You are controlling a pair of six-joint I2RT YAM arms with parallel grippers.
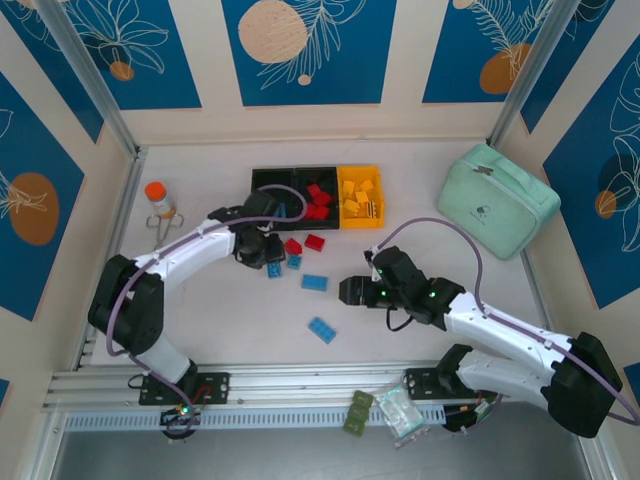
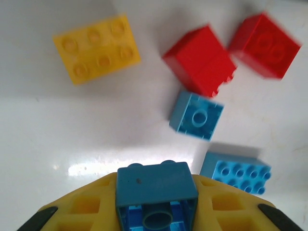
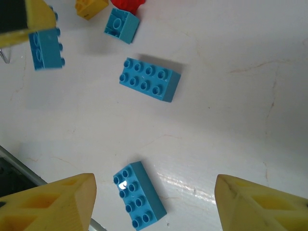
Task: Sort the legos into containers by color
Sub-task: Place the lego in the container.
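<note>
White tabletop [image 1: 250, 335], blue leaf-print panels [image 1: 330, 70] behind: the left arm [image 1: 190, 250] bends in toward mid-table, left gripper [image 2: 156, 214] clamped on a blue brick [image 2: 156, 185], loose legos [image 2: 199, 60] lying past it in its wrist view. Right gripper [image 3: 154, 180] hangs wide open and empty above an oblong blue lego [image 3: 139, 201]. Containers [image 1: 300, 170] sit near the far edge (mint case [image 1: 497, 200] logo unreadable).

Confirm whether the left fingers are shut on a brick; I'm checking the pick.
Shut on a blue brick: the left wrist view shows it clamped between the yellow left fingers, hollow underside toward the camera.
</note>
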